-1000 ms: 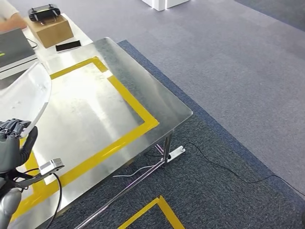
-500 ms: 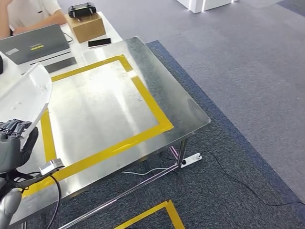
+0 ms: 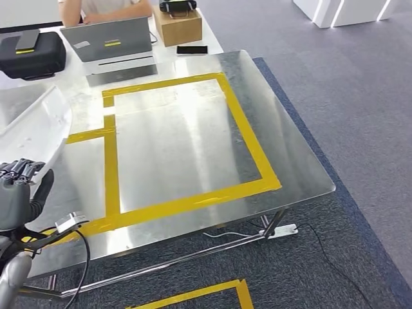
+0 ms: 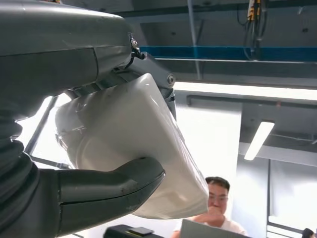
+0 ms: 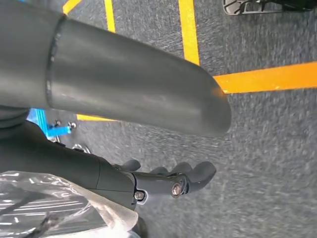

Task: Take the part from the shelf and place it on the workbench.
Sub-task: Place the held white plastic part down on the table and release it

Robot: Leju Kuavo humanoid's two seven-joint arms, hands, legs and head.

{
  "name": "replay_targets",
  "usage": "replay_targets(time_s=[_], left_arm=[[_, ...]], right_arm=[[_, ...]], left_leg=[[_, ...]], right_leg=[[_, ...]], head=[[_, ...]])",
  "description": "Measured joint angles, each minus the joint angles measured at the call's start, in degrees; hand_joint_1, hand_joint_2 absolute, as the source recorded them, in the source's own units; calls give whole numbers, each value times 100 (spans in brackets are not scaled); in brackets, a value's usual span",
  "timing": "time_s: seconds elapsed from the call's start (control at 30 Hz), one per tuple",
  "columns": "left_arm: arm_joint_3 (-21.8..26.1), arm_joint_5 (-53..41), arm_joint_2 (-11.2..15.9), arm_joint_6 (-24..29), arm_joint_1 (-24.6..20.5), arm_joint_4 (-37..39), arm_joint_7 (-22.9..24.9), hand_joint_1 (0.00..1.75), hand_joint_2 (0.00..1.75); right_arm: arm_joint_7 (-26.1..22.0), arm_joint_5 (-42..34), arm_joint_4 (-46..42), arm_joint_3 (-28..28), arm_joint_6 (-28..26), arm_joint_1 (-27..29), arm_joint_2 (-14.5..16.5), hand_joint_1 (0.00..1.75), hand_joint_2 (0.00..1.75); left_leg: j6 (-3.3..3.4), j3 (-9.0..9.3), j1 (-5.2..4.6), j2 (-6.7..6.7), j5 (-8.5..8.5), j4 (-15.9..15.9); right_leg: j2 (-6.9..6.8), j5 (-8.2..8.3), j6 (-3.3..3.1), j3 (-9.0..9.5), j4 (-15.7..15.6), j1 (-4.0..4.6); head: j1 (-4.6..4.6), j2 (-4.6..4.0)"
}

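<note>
Nearest, at the left, the left hand (image 3: pixel 17 193) gripped the white moulded part (image 3: pixel 34 129), thumb and fingers clamped on it above the steel workbench's (image 3: pixel 291 161) near-left corner. The right hand (image 5: pixel 172 181) hung over grey carpet (image 5: pixel 269 163), fingers apart, holding nothing. Farther off lay a laptop (image 3: pixel 109 42), a black case (image 3: pixel 31 55) and a cardboard box (image 3: pixel 177 27).

At 11 o'clock of the head view a person's arm (image 3: pixel 104 9) rests behind an open grey laptop (image 3: pixel 109 40). To the right of the laptop stands a brown cardboard box (image 3: pixel 177 29) with a black controller (image 3: pixel 177 6) on top, and just beside the box lies a flat black phone (image 3: pixel 192 49). At 10 o'clock is a black zipped case (image 3: pixel 30 55). At 5 o'clock, on the grey carpet (image 3: pixel 359 90), lies a white power strip (image 3: pixel 283 230).
</note>
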Motion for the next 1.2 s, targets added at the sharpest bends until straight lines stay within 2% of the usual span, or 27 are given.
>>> replay_targets(time_s=[0.03,0.07,0.13,0.17,0.2,0.23,0.3,0.43,0.53,0.6,0.73,0.8,0.97,1.2], left_arm=[[-8,1,-1,0,3,8,1,175,175],[-16,3,-1,0,4,14,3,175,175],[-30,9,0,0,5,20,22,175,175],[-33,10,4,0,8,20,50,175,175],[-35,9,11,-1,14,20,85,175,175],[-37,5,25,-1,23,19,120,175,175],[-51,-3,57,-2,45,19,167,175,175],[-81,-3,106,0,52,20,185,175,175],[-98,-3,117,0,50,20,190,175,175],[-115,-3,122,0,45,20,192,175,175],[-161,-1,151,-1,19,27,197,175,175],[-175,10,162,-1,-2,44,204,175,175],[-219,42,204,-10,-122,120,228,175,175],[-316,43,255,-20,-338,247,250,175,175]], right_arm=[[1,-2,0,0,1,10,0,0,0],[-1,-2,0,0,2,18,0,0,0],[-16,-9,0,0,2,25,-1,0,0],[-31,-27,0,-2,1,21,-1,0,0],[-45,-53,0,-7,1,10,-1,0,0],[-57,-83,0,-16,2,-2,-1,0,0],[-63,-123,0,-38,5,-23,0,0,0],[-57,-144,0,-90,5,-5,-1,0,0],[-55,-140,0,-114,22,-8,0,0,0],[-37,-138,0,-124,65,-8,0,0,0],[42,-138,0,-131,173,-9,0,0,0],[65,-138,0,-132,230,-10,0,0,0],[95,-114,0,-131,404,-14,0,0,0],[17,-84,0,-131,553,-22,0,0,0]], left_leg=[[1,3,-1,-83,-2,2],[1,7,-1,-167,-4,7],[-15,14,6,-300,-17,25],[-32,9,0,-354,-31,48],[-55,-4,-4,-395,-39,65],[-82,-19,-7,-425,-41,76],[-124,-30,-2,-461,-28,63],[15,3,-6,-453,-8,25],[12,29,-5,-439,-6,-3],[-16,36,1,-436,-2,-14],[-135,38,19,-435,-7,-23],[-168,37,22,-433,-10,-24],[-195,32,19,-430,-19,-18],[-193,31,5,-426,-23,-3]], right_leg=[[17,11,1,-130,177,0],[28,136,-1,-164,140,-1],[99,595,-19,44,-503,-10],[155,760,-33,187,-876,-16],[205,852,-56,309,-1145,-20],[234,866,-81,377,-1285,-17],[236,858,-132,419,-1330,-6],[240,884,-142,431,-1369,-9],[254,880,-161,439,-1369,2],[257,876,-183,440,-1367,12],[257,868,-204,441,-1362,26],[257,866,-207,442,-1360,27],[257,865,-207,446,-1361,20],[259,865,-205,454,-1370,9]], head=[[-1,1],[-1,1],[2,1],[4,0],[3,1],[4,0],[2,0],[-2,0],[-2,-1],[-1,-1],[0,0],[1,-1],[3,-1],[3,-1]])
